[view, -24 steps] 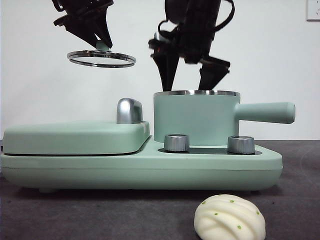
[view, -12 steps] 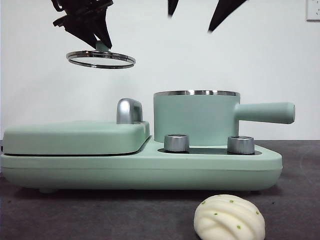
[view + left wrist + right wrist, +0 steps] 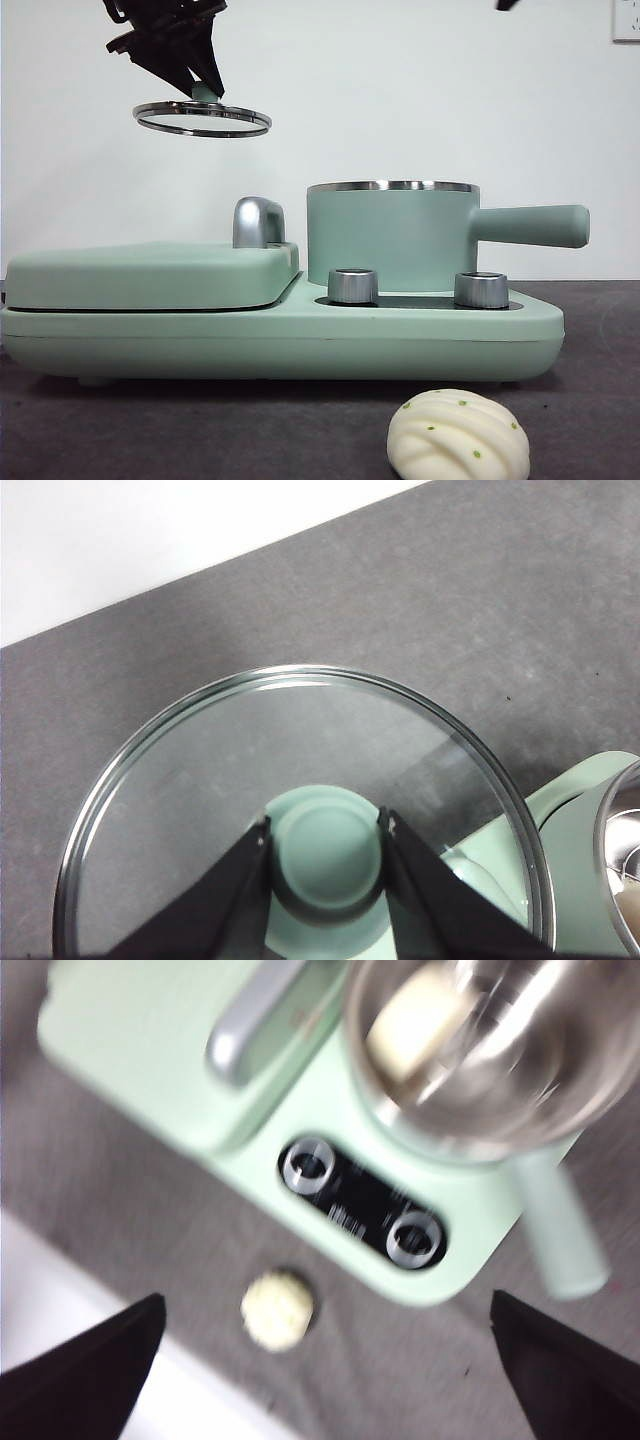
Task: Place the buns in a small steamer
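One appliance base (image 3: 280, 345) carries one flat griddle section (image 3: 150, 275) and one small steamer (image 3: 392, 235), uncovered. One glass lid (image 3: 203, 117) hangs high over the griddle, its green knob (image 3: 325, 852) pinched between the left gripper (image 3: 325, 855) jaws. Two buns: the plain bun (image 3: 415, 1020) lies inside the steamer; the pleated bun (image 3: 458, 436) sits on the table in front of the base. The right gripper (image 3: 325, 1360), raised well above, has its jaws spread wide and empty. The pleated bun looks soft and light; a gentle grip across its flanks should avoid crushing.
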Motion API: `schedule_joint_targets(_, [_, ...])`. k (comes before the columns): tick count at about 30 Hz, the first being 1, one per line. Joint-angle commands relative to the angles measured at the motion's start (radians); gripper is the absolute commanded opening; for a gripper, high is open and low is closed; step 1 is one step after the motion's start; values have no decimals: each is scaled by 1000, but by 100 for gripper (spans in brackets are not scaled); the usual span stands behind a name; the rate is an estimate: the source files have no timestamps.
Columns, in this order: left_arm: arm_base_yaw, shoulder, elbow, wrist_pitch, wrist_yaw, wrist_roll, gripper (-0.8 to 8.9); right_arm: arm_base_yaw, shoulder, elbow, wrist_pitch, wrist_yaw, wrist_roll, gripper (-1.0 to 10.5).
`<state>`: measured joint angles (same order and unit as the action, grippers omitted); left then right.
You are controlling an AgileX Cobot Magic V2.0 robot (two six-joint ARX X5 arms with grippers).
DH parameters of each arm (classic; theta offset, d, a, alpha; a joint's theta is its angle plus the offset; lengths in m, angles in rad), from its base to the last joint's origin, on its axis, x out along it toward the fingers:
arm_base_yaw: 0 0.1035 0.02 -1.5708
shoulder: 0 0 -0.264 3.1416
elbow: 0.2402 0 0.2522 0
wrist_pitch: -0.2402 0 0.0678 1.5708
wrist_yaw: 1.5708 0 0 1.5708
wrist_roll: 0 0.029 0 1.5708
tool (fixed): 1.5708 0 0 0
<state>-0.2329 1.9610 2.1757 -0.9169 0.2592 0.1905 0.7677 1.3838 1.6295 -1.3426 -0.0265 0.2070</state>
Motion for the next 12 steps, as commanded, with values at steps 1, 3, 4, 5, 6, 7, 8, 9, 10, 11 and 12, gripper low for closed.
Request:
schedule_joint_targets(1, [-5,-6,42,24,3,-5,24,69,-22,-93,-53,33,89,575])
schedule_joint_targets(3, [-5,-6,42,24,3,-5,24,126,-60,-192,26,43,145,615])
schedule_joint_targets(4, [-5,-6,42,24,3,-5,24,153,-74,-239,67,44,166,617])
schedule_joint_targets(5, [-5,-6,42,24,3,-5,24,178,-84,-279,101,46,185,617])
schedule_joint_targets(6, [-5,-6,42,23,3,-6,24,205,-88,-322,137,48,207,617])
schedule_joint_targets(7, [-5,-6,42,24,3,-8,24,230,-90,-361,166,48,225,617])
schedule_joint_targets(8, [-5,-6,42,24,3,-8,24,248,-90,-391,189,52,239,617])
schedule_joint_targets(9, [-5,-6,42,24,3,-8,24,272,-89,-433,223,54,260,616])
schedule_joint_targets(10, [-5,-6,42,24,3,-8,24,290,-83,-471,261,54,282,616])
schedule_joint_targets(11, [-5,-6,42,24,3,-8,24,305,-82,-506,298,54,303,616])
schedule_joint_targets(12, [-5,-6,42,24,3,-8,24,320,-77,-545,342,53,319,616])
